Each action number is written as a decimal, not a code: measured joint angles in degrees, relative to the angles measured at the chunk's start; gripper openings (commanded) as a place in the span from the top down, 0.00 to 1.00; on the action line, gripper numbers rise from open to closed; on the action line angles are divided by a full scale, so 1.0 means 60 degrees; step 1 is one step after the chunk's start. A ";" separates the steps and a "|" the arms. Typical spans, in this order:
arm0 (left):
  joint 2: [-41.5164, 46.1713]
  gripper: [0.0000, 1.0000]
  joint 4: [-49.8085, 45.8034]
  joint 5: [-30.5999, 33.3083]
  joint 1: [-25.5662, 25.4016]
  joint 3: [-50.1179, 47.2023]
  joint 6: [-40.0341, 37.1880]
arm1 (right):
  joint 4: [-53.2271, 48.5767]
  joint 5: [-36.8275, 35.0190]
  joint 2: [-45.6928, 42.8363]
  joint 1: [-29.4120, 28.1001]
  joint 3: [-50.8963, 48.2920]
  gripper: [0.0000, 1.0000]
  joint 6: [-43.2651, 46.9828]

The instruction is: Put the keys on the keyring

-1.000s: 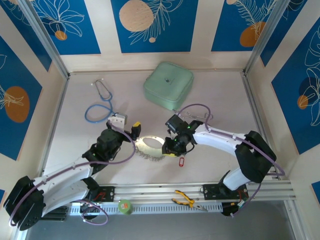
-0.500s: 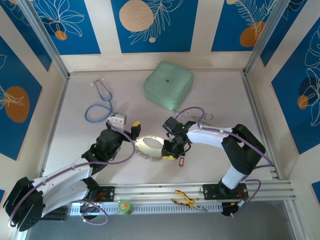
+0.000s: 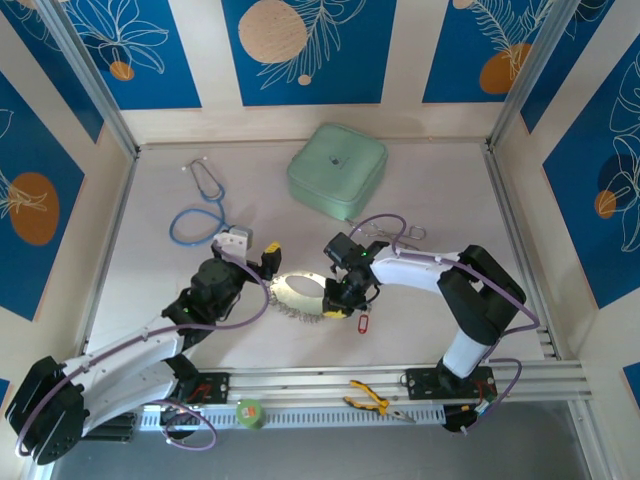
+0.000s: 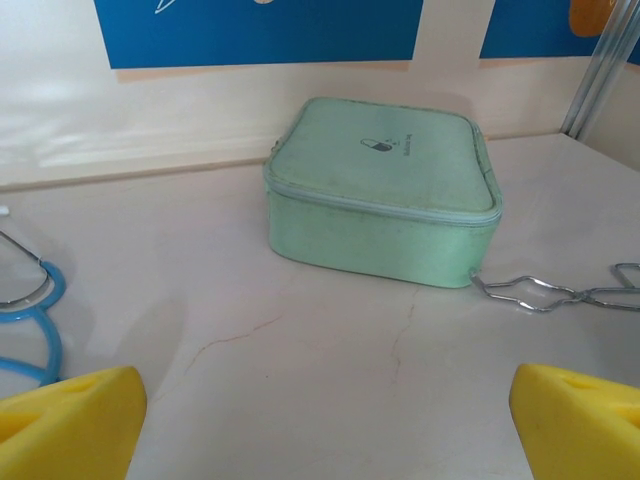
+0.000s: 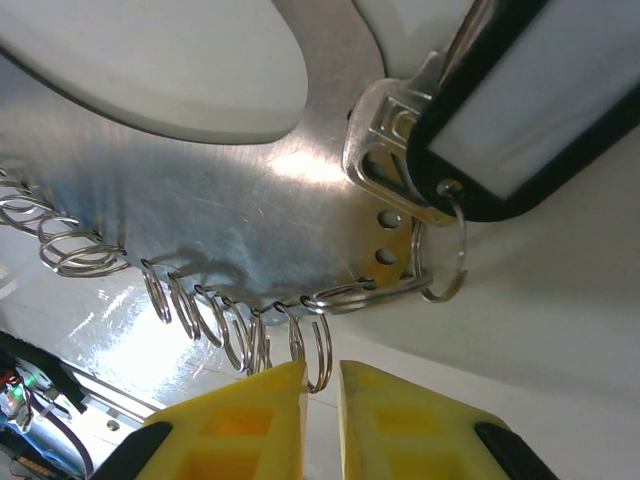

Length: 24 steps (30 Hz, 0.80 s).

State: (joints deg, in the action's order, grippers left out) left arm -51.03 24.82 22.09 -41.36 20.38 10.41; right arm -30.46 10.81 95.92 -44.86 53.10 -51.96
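Elbow bent, right fingers (image 5: pixel 240 425) reach leftward, closing on keyring (image 3: pixel 297 291).

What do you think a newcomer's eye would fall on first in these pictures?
Mid-table lies the keyring, a shiny metal loop fringed with little wire rings. The right gripper is closing on one of those rings, close to a key with a black-framed tag. Behind them sits a mint-green case.

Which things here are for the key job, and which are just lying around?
For the job: keyring, red-tagged key, key with black-edged tag.
Just lying about: green case, stethoscope, pliers, tape roll.
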 measured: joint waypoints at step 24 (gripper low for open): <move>0.0248 0.07 -0.0007 0.0004 0.0000 0.0000 -0.0186 | 0.0142 0.0018 0.0306 0.0109 0.0229 1.00 -0.0015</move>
State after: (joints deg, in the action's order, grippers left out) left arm -49.54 24.77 22.11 -41.36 20.38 9.30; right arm -29.61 10.92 97.76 -44.21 54.48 -52.05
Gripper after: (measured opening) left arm 0.928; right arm 0.055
